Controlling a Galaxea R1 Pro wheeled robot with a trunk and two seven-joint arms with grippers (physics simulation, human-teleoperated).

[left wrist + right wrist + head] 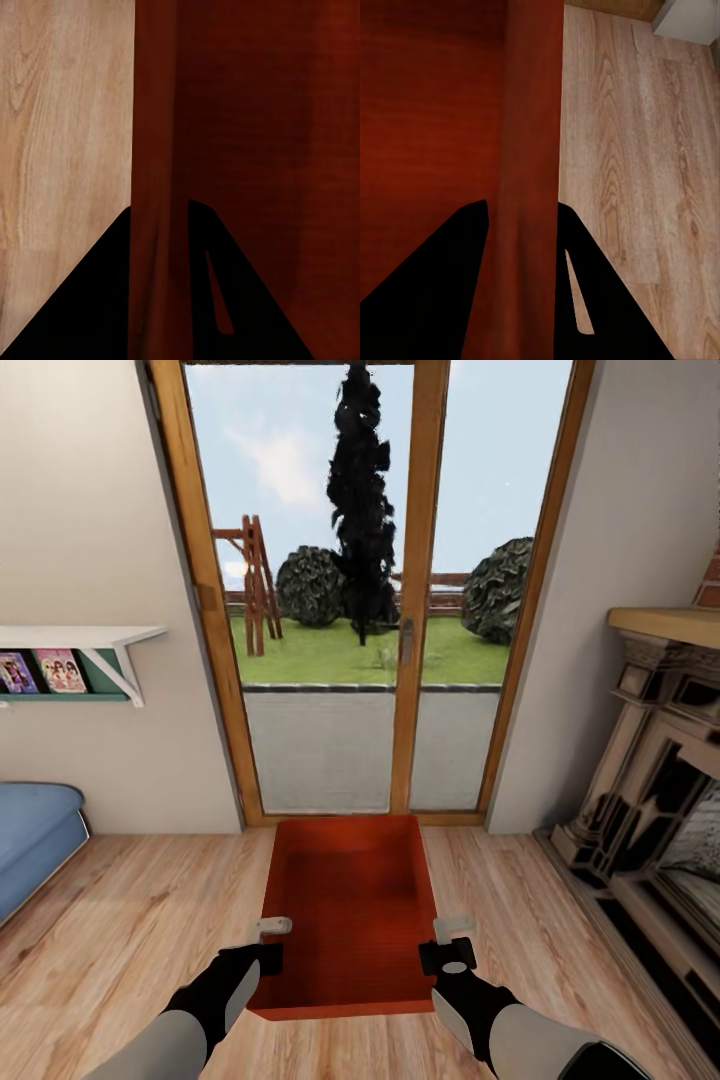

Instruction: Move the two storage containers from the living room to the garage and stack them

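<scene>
A blue sofa (30,840) sits under a white wall shelf (90,640); a stone fireplace (655,800) stands opposite

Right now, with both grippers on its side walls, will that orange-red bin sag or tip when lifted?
The storage container probably stays stiff: its walls look straight. Being empty and shallow, it is likely light. The left gripper and right gripper straddle opposite walls, so tipping seems unlikely.

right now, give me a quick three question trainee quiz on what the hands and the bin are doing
1. True or false: the left hand and the right hand each straddle a long side wall of the storage container.
2. What lies right of the container? A) fireplace B) blue seat
3. Fill in: beyond the container stand glass ____.

Key: 1 true; 2 A; 3 doors
</scene>
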